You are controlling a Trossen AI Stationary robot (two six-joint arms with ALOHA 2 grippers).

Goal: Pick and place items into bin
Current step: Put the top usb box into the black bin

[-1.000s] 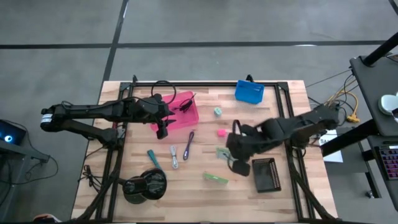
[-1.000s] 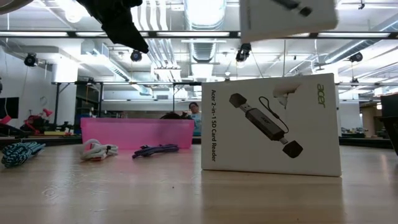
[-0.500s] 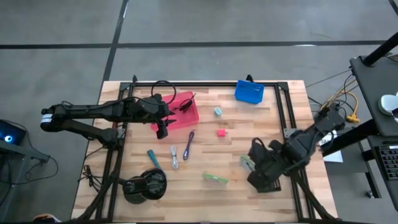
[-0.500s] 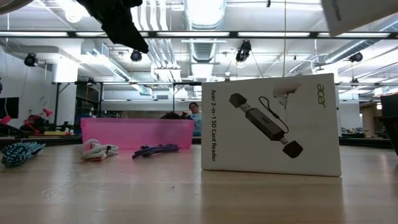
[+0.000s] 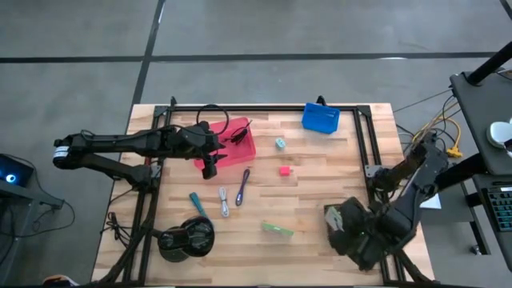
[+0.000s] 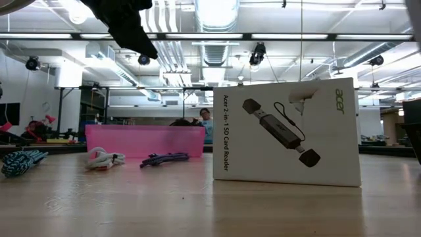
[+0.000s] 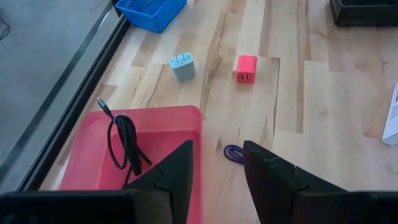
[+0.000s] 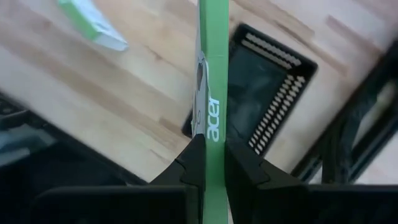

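Note:
My right gripper (image 5: pixel 336 221) is shut on a white Acer packet with a green edge (image 8: pixel 212 74), above the table's near right corner. A second green packet (image 5: pixel 277 230) lies flat at the near middle and takes up part of the low view (image 6: pixel 286 131). My left gripper (image 7: pixel 217 165) hovers open over the near left corner of the pink bin (image 5: pixel 234 145), which holds a black cable (image 7: pixel 122 140). On the table lie a pale teal cube (image 5: pixel 280 143), a pink cube (image 5: pixel 285 170), a purple cord (image 5: pixel 242 186), a grey cord (image 5: pixel 224 200) and a teal cord (image 5: pixel 197 203). My right gripper pinches the packet between its two fingers (image 8: pixel 191 158), one on each wide face, with the green narrow edge (image 8: pixel 212 134) showing between them. The fingers point down from above. The packet is lifted clear and hangs below them, over the black tray.
A blue basket (image 5: pixel 321 118) sits at the far edge. A black perforated tray (image 8: pixel 268 102) lies under my right gripper near the right edge. A big black round object (image 5: pixel 186 237) stands at the near left. Bare wood shows around the cubes at the table's middle.
My right gripper has carried the packet from the table's middle toward the near right corner, lifted clear of the wood; in the low view the packet slid off to the right and out of sight. My left arm has kept still.

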